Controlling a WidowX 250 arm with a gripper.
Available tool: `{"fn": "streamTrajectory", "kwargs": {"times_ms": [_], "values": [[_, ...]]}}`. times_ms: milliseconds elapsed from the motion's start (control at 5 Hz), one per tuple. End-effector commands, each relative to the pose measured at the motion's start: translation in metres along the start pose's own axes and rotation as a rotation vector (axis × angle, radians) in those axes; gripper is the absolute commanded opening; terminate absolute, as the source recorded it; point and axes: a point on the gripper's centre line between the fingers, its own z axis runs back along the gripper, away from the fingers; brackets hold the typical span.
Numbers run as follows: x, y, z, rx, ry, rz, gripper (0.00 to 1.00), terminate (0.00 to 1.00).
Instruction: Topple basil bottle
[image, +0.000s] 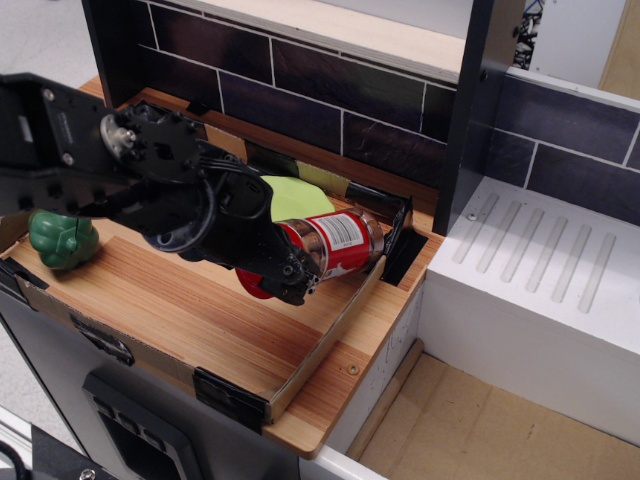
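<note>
The basil bottle lies on its side on the wooden tray, near the tray's right wall. Its red cap points to the front left and its base to the back right. My black gripper reaches in from the left and sits over the bottle's neck end, its jaws closed around the bottle just behind the cap. The arm hides part of the bottle's upper body.
A light green plate lies behind the bottle, mostly hidden by the arm. A dark green toy vegetable sits at the tray's left edge. A dark tiled back wall and a white ribbed drainer stand at the right.
</note>
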Motion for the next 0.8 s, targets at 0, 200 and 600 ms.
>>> {"fn": "streamTrajectory", "kwargs": {"times_ms": [0,200,600], "values": [[-0.0004,0.0064,0.0075,0.069,0.091,0.055,1.0,0.0],[-0.0045,0.0058,0.0086,0.064,0.193,0.081,1.0,0.0],[-0.007,0.0054,0.0088,0.05,0.244,0.106,1.0,1.0]]}}
